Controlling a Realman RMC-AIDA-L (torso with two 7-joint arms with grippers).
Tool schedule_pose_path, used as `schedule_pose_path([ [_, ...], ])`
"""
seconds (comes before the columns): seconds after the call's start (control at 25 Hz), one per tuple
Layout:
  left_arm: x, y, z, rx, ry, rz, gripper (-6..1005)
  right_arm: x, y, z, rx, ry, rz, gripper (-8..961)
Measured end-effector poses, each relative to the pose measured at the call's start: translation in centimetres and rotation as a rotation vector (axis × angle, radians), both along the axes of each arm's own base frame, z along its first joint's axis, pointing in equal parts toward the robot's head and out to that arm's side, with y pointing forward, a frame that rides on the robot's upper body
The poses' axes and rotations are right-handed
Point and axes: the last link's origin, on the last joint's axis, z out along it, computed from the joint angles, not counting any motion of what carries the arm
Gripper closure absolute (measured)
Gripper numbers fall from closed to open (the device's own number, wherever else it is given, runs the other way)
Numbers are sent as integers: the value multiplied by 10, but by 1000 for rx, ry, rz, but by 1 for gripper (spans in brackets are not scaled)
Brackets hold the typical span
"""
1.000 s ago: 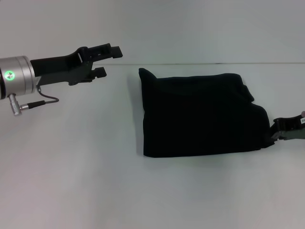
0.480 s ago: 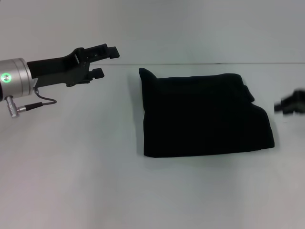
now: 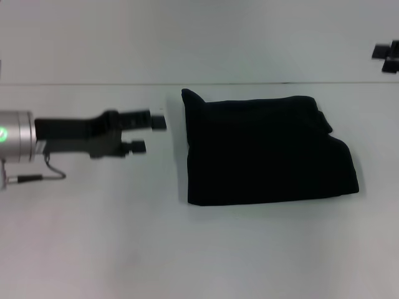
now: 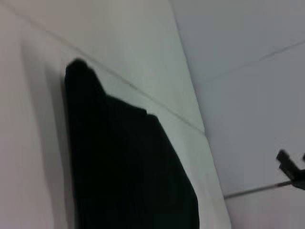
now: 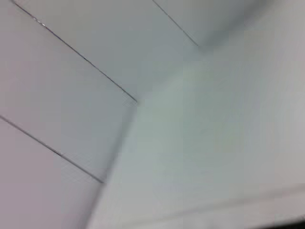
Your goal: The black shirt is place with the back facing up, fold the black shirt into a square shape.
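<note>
Dropped and moved in since a second ago: left claw (image 3: 151,132), from up near the far tabletop edge to a spot just beside the left edge of the folded plain black cloth T-shirt (image 3: 265,149), pointing at it, not touching. Two fingers visible with a gap between them and nothing in it, so released. Right claw (image 3: 386,51) pulled off the shirt's right edge, where it sat a second ago, and lifted away; only a small dark bit of it visible at the far right of the head view, well apart from the cloth. At least partly open; whether still opening: cannot tell. Shirt unmoved across the frames. Lying flat on white tabletop (image 3: 124,237), right of centre, folded into a rough rectangle, wider than deep. Far left corner poking up into a small peak, right edge uneven with a slanted step near the far right corner. No lettering showing. Left wrist view: black shirt (image 4: 128,162) close ahead with that peaked corner uppermost, plus a small dark piece of the right claw (image 4: 290,167) far beyond it. Right wrist view: pale surfaces and seam lines only.
</note>
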Motion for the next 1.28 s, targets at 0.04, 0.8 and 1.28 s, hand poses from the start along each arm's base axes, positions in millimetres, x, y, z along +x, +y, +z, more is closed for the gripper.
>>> schedule_pose_path([
  [0.04, -2, -3, -3, -10, -8, 9, 69, 3, -4, -2, 40, 19, 40, 413],
  [0.8, -23, -26, -89, -68, -67, 283, 108, 59, -84, -48, 409, 128, 182, 238],
  [1.28, -23, -15, -103, -50, -45, 393, 201, 56, -81, -48, 418, 132, 191, 238],
])
